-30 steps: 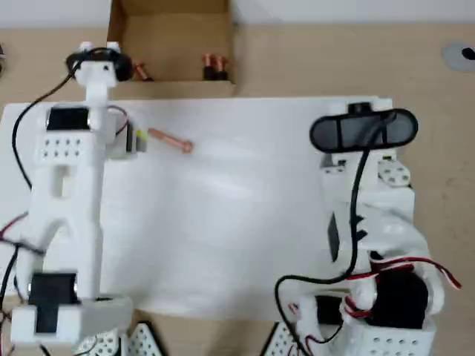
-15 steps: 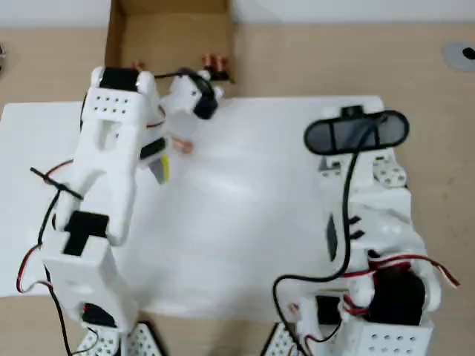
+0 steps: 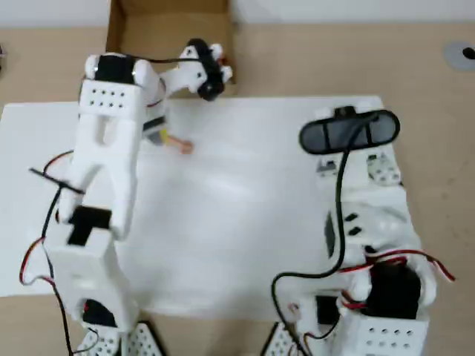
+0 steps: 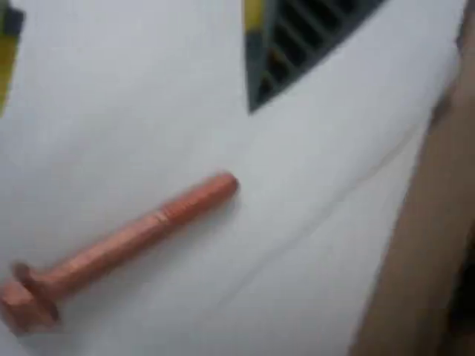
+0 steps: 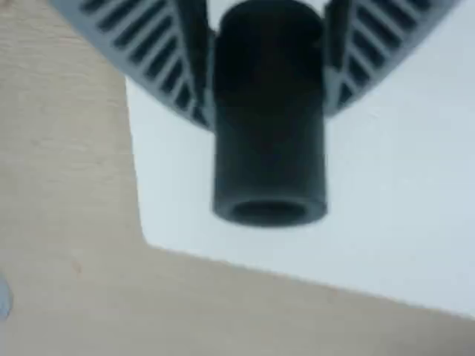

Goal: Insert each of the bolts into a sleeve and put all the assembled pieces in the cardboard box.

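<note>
A copper bolt point(image 4: 119, 248) lies flat on the white sheet point(image 4: 111, 111), its hex head pointing away from the cardboard box. In the high view the bolt point(image 3: 180, 145) shows just right of my left gripper point(image 3: 158, 134). My left gripper point(image 4: 126, 44) hovers over the bolt's shaft, open, with nothing between its fingers point(image 4: 297, 44). My right gripper point(image 5: 269, 96) is shut on a black sleeve point(image 5: 269, 148), which hangs bore-down over the sheet's corner. The cardboard box point(image 3: 117, 37) stands at the back left.
The white sheet point(image 3: 245, 222) covers most of the table, with bare tan tabletop point(image 5: 67, 222) around it. The left arm's wrist point(image 3: 200, 74) overhangs the box's front wall. The right arm point(image 3: 364, 222) stands at the right side of the sheet.
The left arm swung from the box's left corner rightward along the box's front, and its gripper now hovers by the bolt. The right arm shifted slightly left.
</note>
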Robot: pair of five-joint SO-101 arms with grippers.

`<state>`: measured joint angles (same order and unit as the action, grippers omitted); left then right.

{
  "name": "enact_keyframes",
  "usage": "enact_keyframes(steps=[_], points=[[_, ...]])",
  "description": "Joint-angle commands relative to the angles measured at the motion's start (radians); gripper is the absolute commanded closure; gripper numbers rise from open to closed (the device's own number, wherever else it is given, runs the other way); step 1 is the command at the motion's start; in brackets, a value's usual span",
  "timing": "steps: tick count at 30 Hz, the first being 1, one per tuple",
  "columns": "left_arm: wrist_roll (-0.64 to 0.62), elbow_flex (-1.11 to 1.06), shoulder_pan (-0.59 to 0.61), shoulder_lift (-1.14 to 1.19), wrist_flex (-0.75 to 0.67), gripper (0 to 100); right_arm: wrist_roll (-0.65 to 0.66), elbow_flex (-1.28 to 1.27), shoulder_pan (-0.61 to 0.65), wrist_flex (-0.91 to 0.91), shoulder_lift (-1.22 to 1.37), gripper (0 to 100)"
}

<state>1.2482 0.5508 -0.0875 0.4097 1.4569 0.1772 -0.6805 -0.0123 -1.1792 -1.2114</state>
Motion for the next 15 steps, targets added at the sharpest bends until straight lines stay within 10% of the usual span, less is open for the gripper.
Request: enact_keyframes(steps=[1, 15], points=[[-0.075, 0.044, 0.002, 0.028, -0.19, 85, 0.008, -0.01, 0.012, 0.023, -0.002, 98.7], [-0.367, -0.049, -0.054, 0.096, -0.121, 99, 0.012, -0.016, 0.012, 0.023, -0.002, 98.7]])
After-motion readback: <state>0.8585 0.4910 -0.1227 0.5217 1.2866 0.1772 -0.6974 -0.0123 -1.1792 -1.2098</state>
